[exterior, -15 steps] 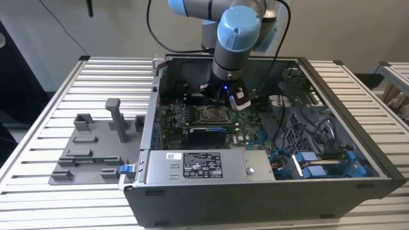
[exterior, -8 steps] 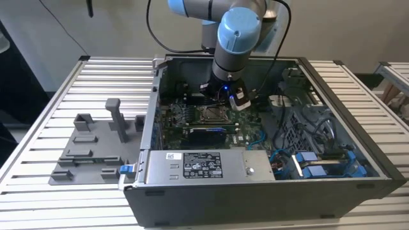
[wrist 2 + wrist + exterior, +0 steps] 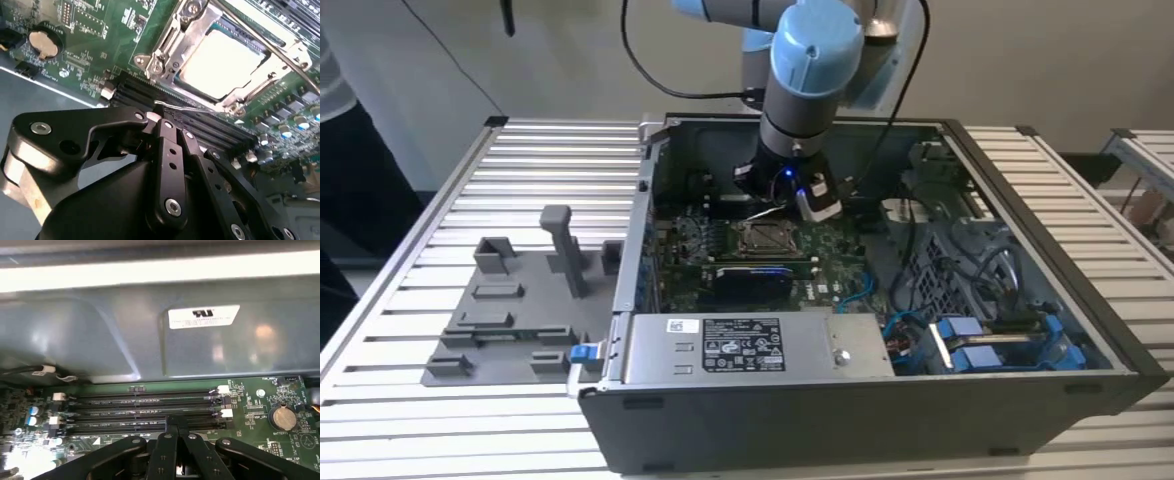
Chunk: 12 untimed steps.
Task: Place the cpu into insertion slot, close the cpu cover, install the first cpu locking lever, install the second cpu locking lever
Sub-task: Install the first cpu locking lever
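The cpu lies flat in the insertion slot, its silver top showing through the window of the cpu cover, which is folded down over it. One thin locking lever runs along the far side of the cover. The hooked end of a second lever sits right at my fingertips, beside the black memory slots. My gripper is shut, its tips pressed together against that lever end. In the exterior view the gripper hangs just behind the socket, inside the open computer case.
Black memory slots run under the fingers, with the grey case wall just beyond. A coin battery sits on the green board. Cables and blue connectors fill the case at the exterior view's right. A grey fixture plate lies outside the case.
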### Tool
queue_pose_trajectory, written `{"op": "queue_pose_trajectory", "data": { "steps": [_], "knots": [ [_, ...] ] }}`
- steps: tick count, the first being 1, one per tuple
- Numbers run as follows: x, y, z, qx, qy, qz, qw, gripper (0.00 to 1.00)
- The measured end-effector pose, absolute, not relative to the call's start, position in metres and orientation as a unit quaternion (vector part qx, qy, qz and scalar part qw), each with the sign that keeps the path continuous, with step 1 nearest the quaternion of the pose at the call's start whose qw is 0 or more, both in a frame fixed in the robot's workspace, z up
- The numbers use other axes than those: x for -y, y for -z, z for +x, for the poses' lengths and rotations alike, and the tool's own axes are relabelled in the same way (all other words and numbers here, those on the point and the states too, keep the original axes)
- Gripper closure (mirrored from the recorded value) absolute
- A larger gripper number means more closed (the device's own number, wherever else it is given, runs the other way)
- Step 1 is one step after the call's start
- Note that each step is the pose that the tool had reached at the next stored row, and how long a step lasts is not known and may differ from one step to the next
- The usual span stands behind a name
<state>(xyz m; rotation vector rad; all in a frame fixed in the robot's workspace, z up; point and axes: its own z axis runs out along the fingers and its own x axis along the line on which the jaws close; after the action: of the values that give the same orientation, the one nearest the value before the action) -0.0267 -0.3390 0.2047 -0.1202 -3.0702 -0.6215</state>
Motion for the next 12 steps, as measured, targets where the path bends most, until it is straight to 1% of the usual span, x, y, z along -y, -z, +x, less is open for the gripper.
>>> {"op": "queue_pose_trajectory", "data": {
  "steps": [10,12],
  "knots": [
    [0.339,-0.218,-0.057,0.979,0.201,-0.039,0.003,0.89],
    [0.339,-0.218,-0.065,0.979,0.201,-0.038,0.002,0.89]
  ]
}}
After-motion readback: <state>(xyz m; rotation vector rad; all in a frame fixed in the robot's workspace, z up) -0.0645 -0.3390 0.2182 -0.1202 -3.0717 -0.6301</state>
